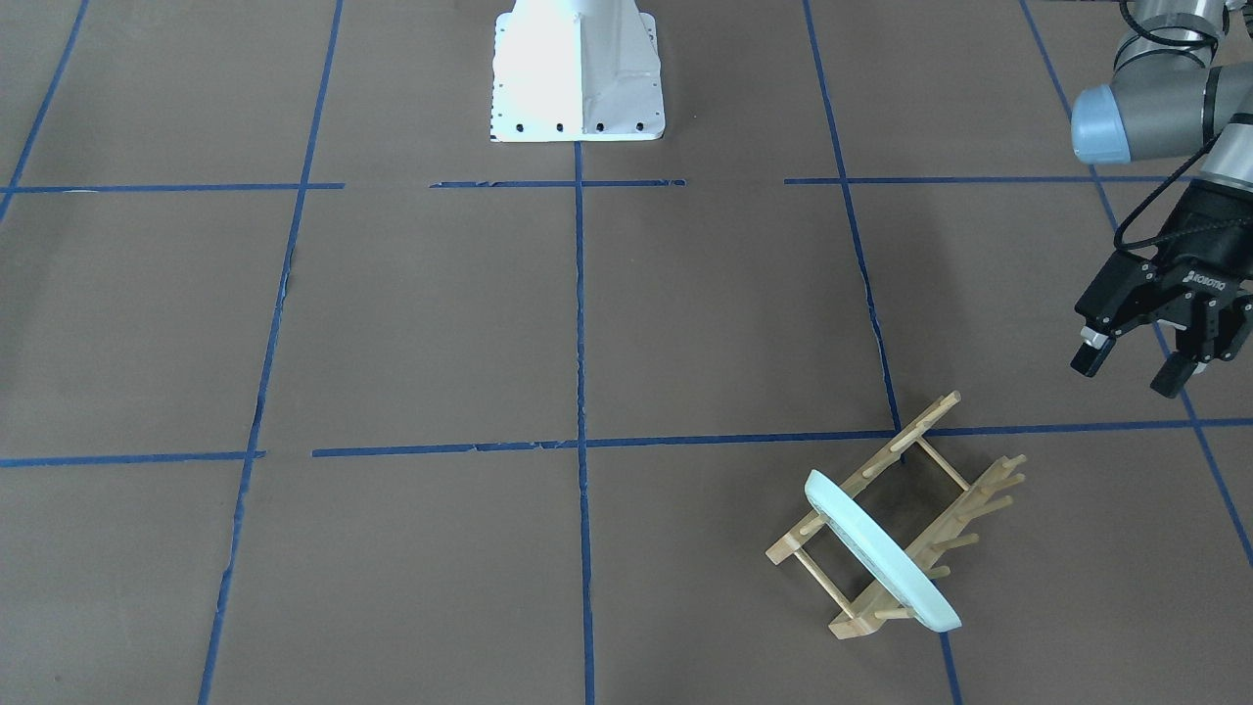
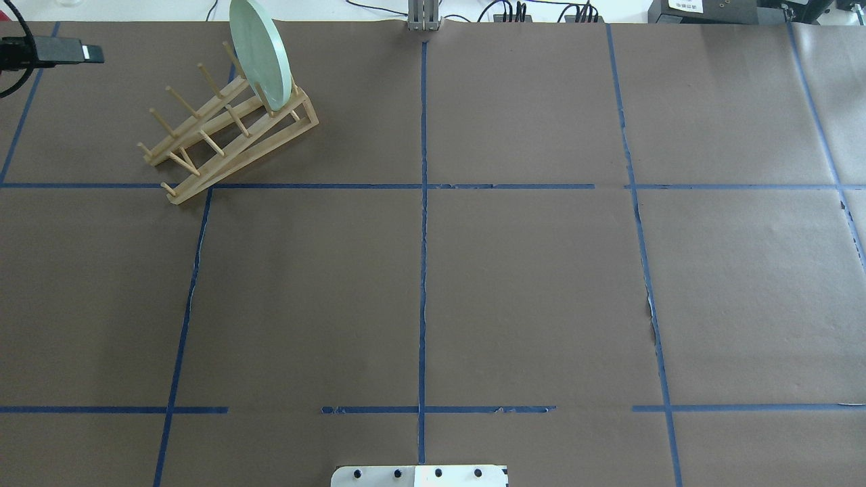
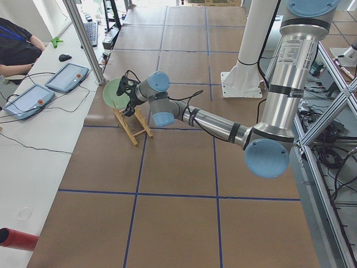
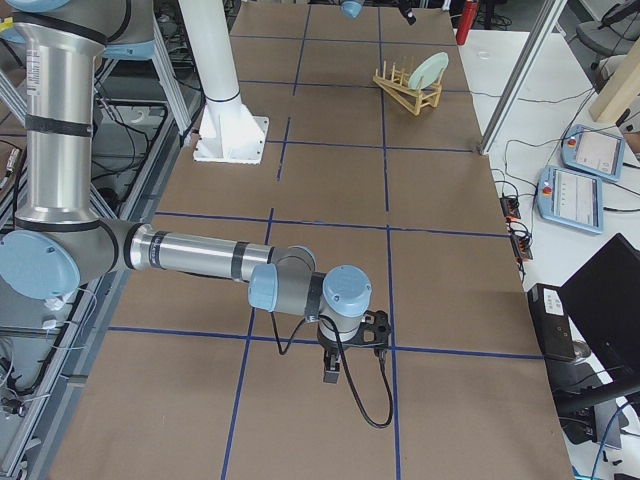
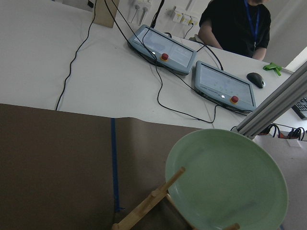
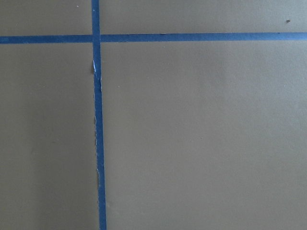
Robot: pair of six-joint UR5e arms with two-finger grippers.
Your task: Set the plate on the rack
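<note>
The pale mint-green plate (image 1: pixel 881 553) stands on edge in the bamboo rack (image 1: pixel 886 460), held between pegs at one end. The plate (image 2: pixel 260 51) and rack (image 2: pixel 230 135) sit at the table's far left in the overhead view. The left wrist view shows the plate (image 5: pixel 225 182) and one rack rail (image 5: pixel 153 199) from close by. My left gripper (image 1: pixel 1128 370) is open and empty, hanging apart from the rack, off its other end. My right gripper (image 4: pixel 335 365) shows only in the exterior right view, low over bare table far from the rack; it is open and empty.
The robot's white base (image 1: pixel 578 78) stands at mid table. Blue tape lines (image 2: pixel 423 203) grid the brown surface. Beyond the table edge by the rack is a white bench with two teach pendants (image 5: pixel 163 48), cables, an aluminium post (image 5: pixel 273 105) and a seated person (image 5: pixel 235 24).
</note>
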